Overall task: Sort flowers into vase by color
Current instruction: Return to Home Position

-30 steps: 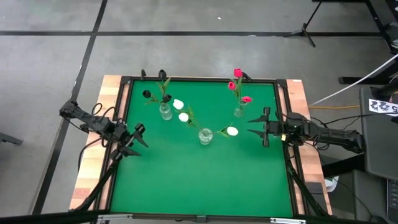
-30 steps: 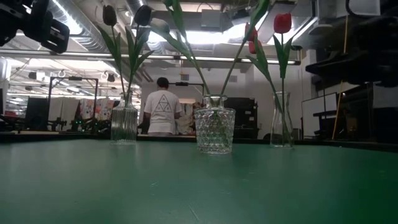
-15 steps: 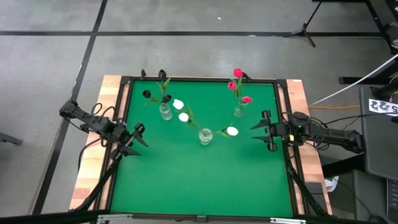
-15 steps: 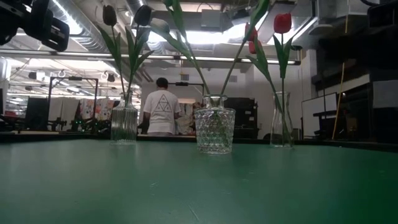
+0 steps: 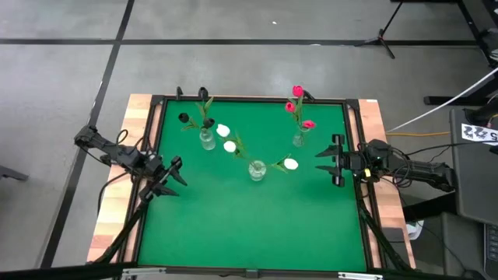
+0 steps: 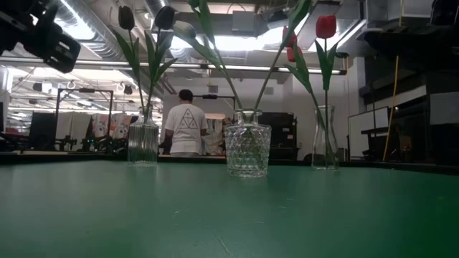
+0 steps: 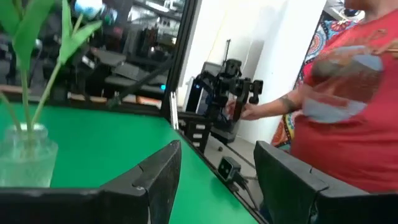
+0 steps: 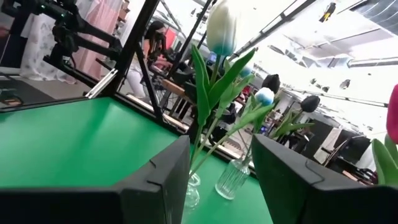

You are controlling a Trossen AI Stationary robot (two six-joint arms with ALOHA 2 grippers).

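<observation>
Three glass vases stand on the green table (image 5: 233,225). The left vase (image 5: 206,140) holds near-black flowers (image 5: 184,118). White flowers (image 5: 229,145) fill the middle vase (image 5: 257,169), and red flowers (image 5: 297,92) the right vase (image 5: 298,140). All stems stick into the vase mouths. My left gripper (image 5: 173,177) hovers open at the table's left edge, away from the vases; its wrist view shows empty fingers (image 7: 158,180). My right gripper (image 5: 323,160) hovers open at the right edge, pointing toward the white flowers (image 8: 222,28), nothing between its fingers.
Black frame rails (image 5: 249,99) run around the table. A person in a red shirt (image 7: 348,93) stands beyond the table beside another robot arm (image 7: 227,81). Another person (image 6: 186,127) stands far behind the vases. Bare green surface lies in front of the vases.
My right gripper has tipped upward and turned at the wrist, drawing a little back toward the table's right edge; in the low view its dark bulk has risen on the right side. My left gripper has rolled slightly in place. Vases and flowers have stayed put.
</observation>
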